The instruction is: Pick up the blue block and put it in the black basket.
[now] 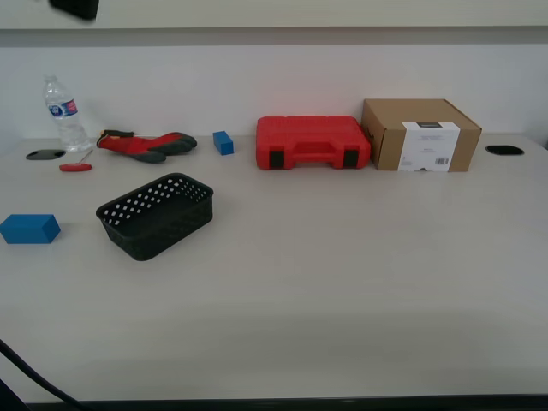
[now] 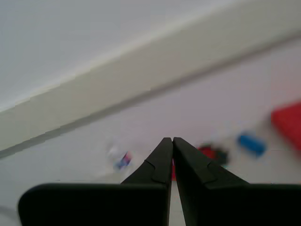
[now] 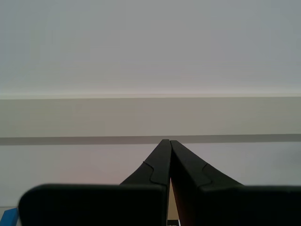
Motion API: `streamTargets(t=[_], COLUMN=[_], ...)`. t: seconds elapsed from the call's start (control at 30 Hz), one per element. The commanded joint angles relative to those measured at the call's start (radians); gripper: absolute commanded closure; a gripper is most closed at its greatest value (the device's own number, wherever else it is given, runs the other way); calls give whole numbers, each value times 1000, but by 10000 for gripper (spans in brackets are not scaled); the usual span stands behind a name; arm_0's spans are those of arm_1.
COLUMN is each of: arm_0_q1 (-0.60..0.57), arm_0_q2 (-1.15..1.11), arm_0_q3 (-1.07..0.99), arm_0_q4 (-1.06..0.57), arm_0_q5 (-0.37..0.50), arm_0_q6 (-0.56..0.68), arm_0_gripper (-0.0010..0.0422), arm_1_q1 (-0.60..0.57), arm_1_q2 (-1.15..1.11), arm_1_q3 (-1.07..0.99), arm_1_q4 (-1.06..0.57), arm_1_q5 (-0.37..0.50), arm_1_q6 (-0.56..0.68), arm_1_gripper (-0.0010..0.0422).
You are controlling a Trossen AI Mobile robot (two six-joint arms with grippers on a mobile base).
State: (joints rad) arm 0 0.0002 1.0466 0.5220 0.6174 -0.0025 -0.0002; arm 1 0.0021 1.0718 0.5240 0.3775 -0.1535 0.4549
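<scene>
Standing clear of the pale table [image 1: 342, 282], both arms look parked high. Largest risk: the red plastic tool case [image 1: 312, 142] and brown cardboard box [image 1: 419, 134] sit far behind the black perforated plastic basket [image 1: 156, 214], hardly in the way. The elongated bright-blue rectangular block [image 1: 29, 229] lies beside the basket, toward the exterior view's left edge, so a reach may overextend. A smaller blue cube [image 1: 223, 142] behind the basket invites a wrong pick. My first gripper [image 2: 172, 140] and my second gripper [image 3: 169, 141] are both clenched, empty.

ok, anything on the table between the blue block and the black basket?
Nothing: in the exterior view the stretch of table between the blue block and the black basket is bare.
</scene>
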Motion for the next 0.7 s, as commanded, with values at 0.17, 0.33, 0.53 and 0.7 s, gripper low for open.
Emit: streamTargets(t=[0.17, 0.33, 0.53, 0.7], arm_0_q1=[0, 0, 0, 1], arm_0_q2=[0, 0, 0, 0], arm_0_q3=[1, 1, 1, 1], arm_0_q4=[2, 2, 1, 1], arm_0_q5=[0, 0, 0, 0], arm_0_q6=[0, 0, 0, 0], arm_0_gripper=[413, 413, 413, 413], arm_1_q1=[56, 110, 129, 153], arm_1_q2=[201, 413, 619, 673], arm_1_q3=[1, 1, -2, -3], arm_1_q4=[-260, -223, -215, -223], arm_1_q5=[-238, -198, -184, -335], arm_1_q6=[29, -623, -937, -1246], arm_1_gripper=[413, 413, 413, 413])
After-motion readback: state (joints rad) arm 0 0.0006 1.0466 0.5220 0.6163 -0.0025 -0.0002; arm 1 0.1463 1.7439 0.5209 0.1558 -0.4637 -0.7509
